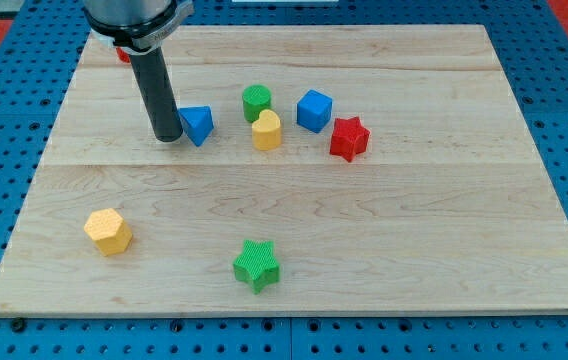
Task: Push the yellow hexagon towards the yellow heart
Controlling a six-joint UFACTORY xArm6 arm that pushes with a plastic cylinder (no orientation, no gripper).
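Touching blue triangle (197,124): my tip (168,137)

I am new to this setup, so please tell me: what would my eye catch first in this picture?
First, the dark rod, my tip resting beside the blue triangle near the view's top left. Then the tight cluster right of it: green cylinder, yellow heart, blue cube, red star. The yellow hexagon sits alone at bottom left.

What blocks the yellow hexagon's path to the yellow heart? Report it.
Nothing visible. The yellow hexagon has bare board up-right to the yellow heart. My tip rests by the blue triangle, left of that line.
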